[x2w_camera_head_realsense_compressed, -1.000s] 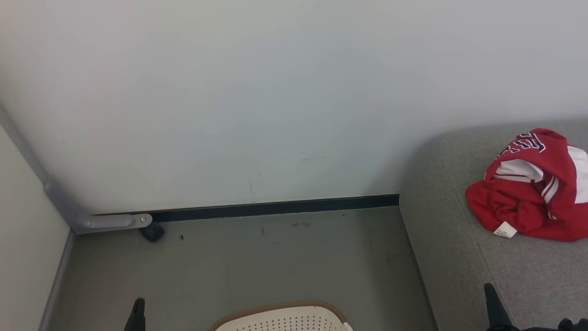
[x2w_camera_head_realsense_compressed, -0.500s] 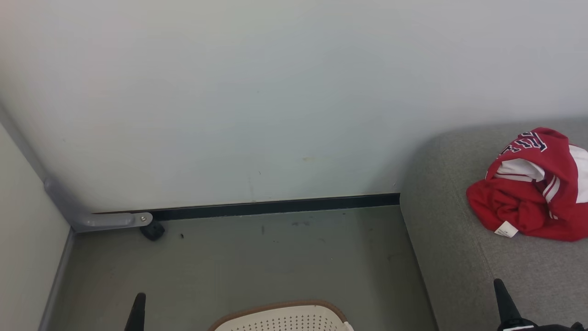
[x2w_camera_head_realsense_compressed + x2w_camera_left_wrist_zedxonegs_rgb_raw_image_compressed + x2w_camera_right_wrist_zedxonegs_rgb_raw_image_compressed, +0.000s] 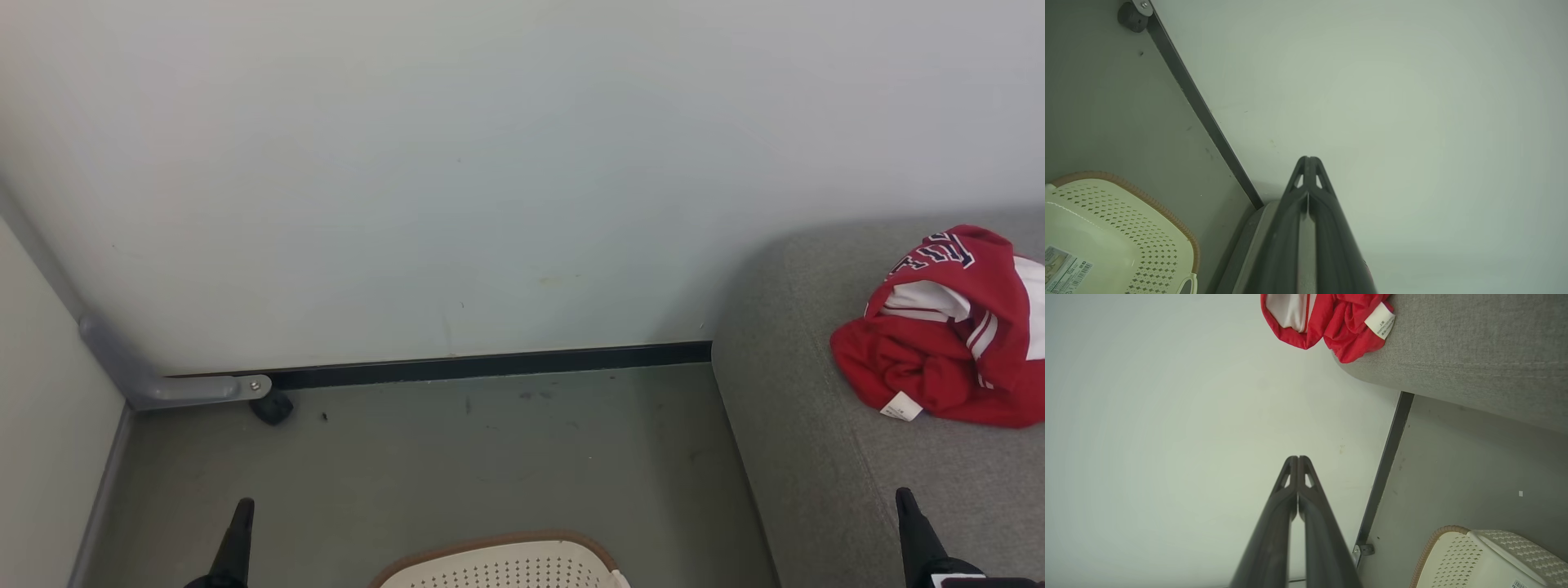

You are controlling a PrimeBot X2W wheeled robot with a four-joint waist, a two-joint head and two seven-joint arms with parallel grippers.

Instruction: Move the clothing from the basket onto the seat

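Red clothing (image 3: 947,335) with white panels, navy lettering and a white tag lies crumpled on the grey seat (image 3: 816,457) at the right; the right wrist view has the clothing (image 3: 1327,318) on the seat (image 3: 1453,355) too. The cream basket (image 3: 498,563) with its brown rim pokes up at the bottom centre; in the left wrist view the basket (image 3: 1106,228) shows a bare floor with a label. My left gripper (image 3: 242,508) is shut, empty, left of the basket. My right gripper (image 3: 903,498) is shut, empty, over the seat's front. Both show pressed tips: left gripper (image 3: 1308,159), right gripper (image 3: 1295,458).
A pale wall fills the back, with a dark baseboard (image 3: 490,367) along the grey-green floor (image 3: 457,465). A grey bracket with a black foot (image 3: 269,406) sits at the left corner. Another pale wall closes the left side.
The right gripper has shifted to the right in the head view. The left gripper tip has risen slightly. The clothing and basket have stayed put.
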